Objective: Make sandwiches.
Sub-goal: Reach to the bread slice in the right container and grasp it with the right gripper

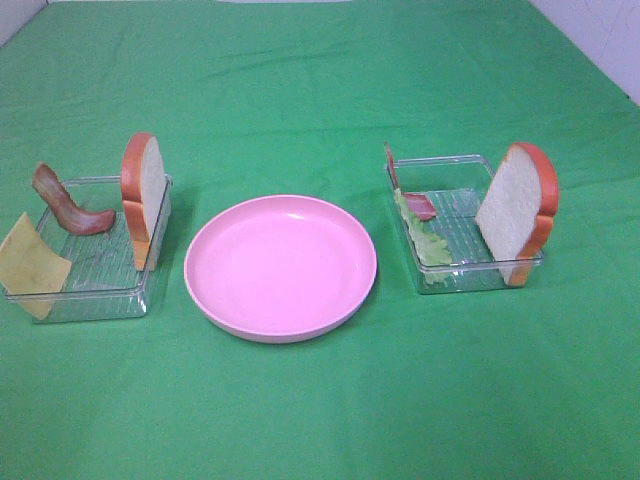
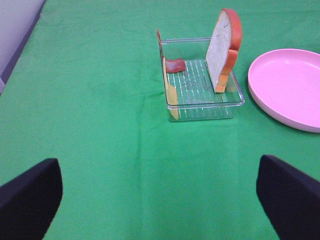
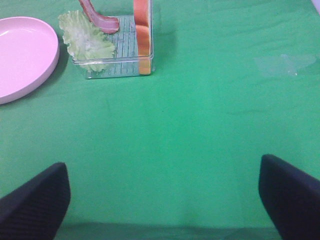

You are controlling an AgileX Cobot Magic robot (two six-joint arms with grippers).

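Nothing was stacked yet: the centre plate (image 1: 280, 268) lay bare; bread (image 1: 145, 185), bacon (image 1: 70, 205), cheese (image 1: 30, 265) and lettuce (image 1: 425, 240) sat in two trays (image 1: 100, 300). The left tool (image 2: 160, 200) and right tool (image 3: 162, 200) stood apart, empty.

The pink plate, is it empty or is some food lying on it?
Empty. The pink plate shows only its bare, smooth surface; nothing lies on it.

Upright bread slice (image 2: 223, 47) in tray (image 2: 205, 106), probably cheese (image 2: 172, 100) opposite

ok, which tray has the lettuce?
The tray on the right: green lettuce lies along its edge. The left tray has yellow cheese instead.
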